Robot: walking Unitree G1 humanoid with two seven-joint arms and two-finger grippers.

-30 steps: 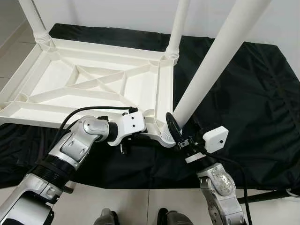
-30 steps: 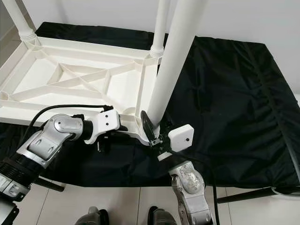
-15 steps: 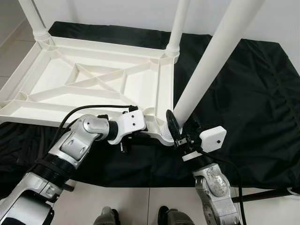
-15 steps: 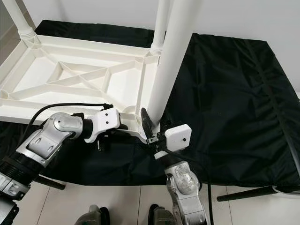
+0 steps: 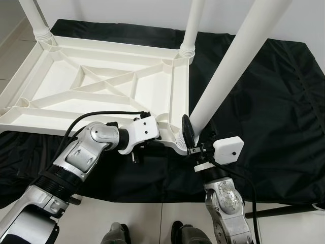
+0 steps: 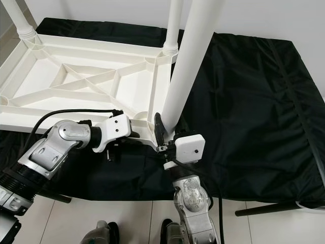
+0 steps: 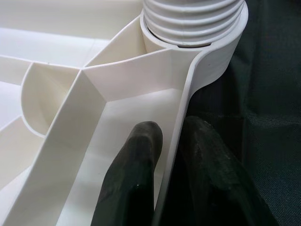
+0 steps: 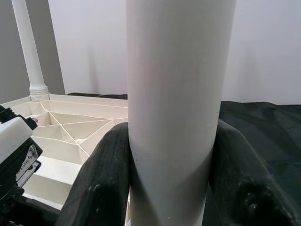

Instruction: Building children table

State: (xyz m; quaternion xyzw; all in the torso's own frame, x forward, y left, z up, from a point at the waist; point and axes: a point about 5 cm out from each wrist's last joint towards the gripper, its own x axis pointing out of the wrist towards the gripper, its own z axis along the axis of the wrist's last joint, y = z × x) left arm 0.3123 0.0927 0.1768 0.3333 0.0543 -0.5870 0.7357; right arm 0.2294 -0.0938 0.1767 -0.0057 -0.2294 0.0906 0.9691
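Note:
A white plastic children's table [image 5: 51, 124] lies upside down on a black cloth [image 5: 269, 112]. My left gripper [image 7: 171, 136] is shut on the table's near rim, one finger [image 7: 136, 174] inside the rim and one outside. It grips just beside the ribbed collar [image 7: 193, 19] at the near right corner. A long white leg [image 5: 228, 66] stands tilted in that corner. My right gripper [image 5: 195, 140] is shut on the leg [image 8: 176, 94] close to its base, a black finger [image 8: 101, 188] on either side.
Two more legs stand in the far corners, one at the far left [image 5: 33, 18] and one at the far right [image 5: 193, 25]. A black leg of the table under the cloth stands on the tiled floor at the lower right. A white wall rises behind the cloth.
My right wrist has shifted slightly left at the leg's base, still gripping it. The left gripper keeps its hold on the rim. The view has shifted a little.

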